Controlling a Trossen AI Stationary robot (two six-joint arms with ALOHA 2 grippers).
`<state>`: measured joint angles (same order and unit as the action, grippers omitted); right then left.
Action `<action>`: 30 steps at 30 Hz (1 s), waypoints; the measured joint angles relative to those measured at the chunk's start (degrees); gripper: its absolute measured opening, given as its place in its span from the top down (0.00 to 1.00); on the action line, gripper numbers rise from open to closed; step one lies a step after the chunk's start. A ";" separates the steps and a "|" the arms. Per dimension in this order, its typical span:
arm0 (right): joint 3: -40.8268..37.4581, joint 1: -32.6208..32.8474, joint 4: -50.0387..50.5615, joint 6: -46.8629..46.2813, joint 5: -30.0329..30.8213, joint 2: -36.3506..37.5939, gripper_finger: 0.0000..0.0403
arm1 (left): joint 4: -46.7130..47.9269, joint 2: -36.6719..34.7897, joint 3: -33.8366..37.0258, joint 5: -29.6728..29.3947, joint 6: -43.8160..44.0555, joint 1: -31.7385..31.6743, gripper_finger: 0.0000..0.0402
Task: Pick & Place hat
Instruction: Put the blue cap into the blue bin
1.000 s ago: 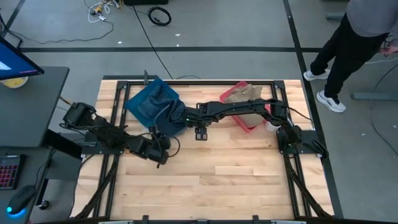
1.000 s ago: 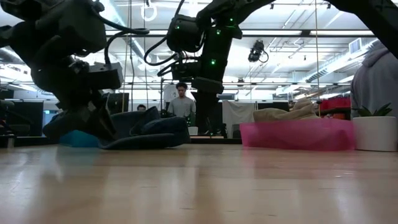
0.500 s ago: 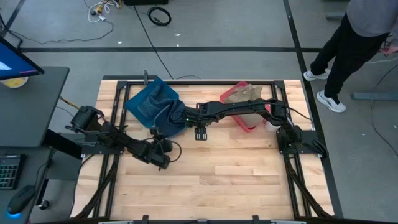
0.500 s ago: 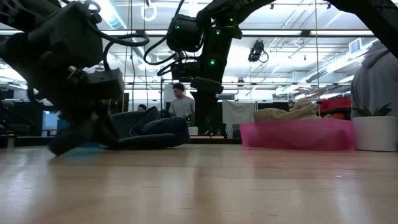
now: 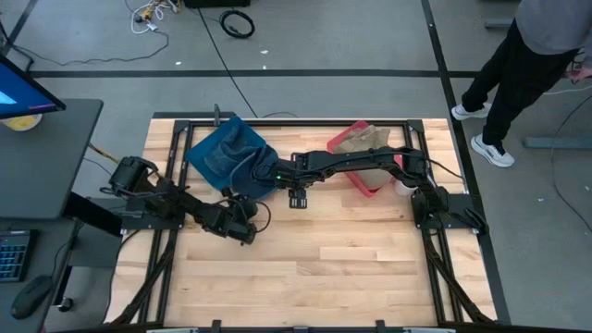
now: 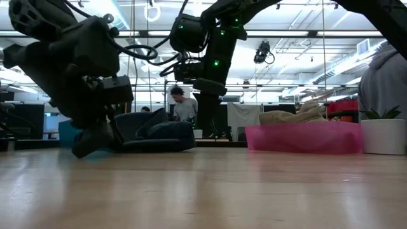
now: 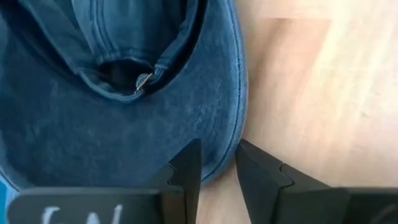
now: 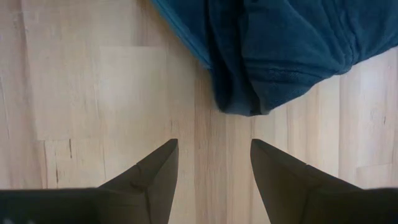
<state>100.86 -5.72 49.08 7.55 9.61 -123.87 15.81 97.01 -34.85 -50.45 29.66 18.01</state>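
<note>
Left wrist view showing left tool closing narrowly on the brim edge of the faded blue denim hat, lying on the wooden worktop near its far-left corner. Right tool hovering wide beside it, holding nothing.

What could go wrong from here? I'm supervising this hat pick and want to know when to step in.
The left tool pinches only the blue hat's brim edge, so the hat could slip free when lifted. The right tool hangs open just beside the hat, so the arms could collide over it.
</note>
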 joint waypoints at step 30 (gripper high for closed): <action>-0.04 1.66 7.34 0.02 0.01 16.09 0.67 | 1.04 -41.58 0.04 7.62 19.39 -0.49 0.98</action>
<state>100.82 -4.05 56.42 7.57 9.62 -107.78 16.84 55.43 -34.81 -42.83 49.06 17.52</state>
